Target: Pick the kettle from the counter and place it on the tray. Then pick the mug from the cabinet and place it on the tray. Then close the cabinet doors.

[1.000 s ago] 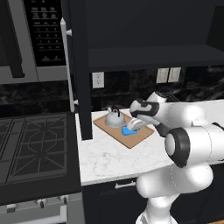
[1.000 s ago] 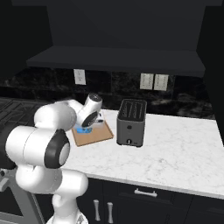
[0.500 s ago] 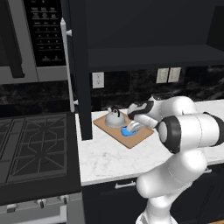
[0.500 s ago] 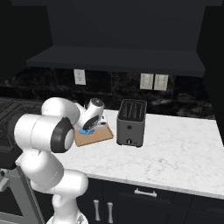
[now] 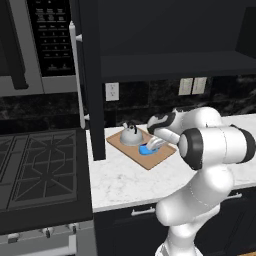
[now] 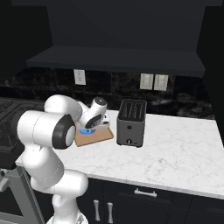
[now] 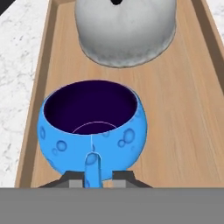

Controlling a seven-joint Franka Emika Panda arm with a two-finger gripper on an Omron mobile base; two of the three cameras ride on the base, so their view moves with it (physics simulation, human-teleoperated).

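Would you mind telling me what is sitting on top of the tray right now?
On the tray stand the kettle and the blue mug, upright and apart. The kettle's top is cut off in the hand view.

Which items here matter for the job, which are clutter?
Job:
- kettle, on the tray
- mug, on the tray, handle between the fingertips of the gripper
- cabinet door, open
- counter

Clutter:
- toaster
- stovetop
- microwave
- wall outlets
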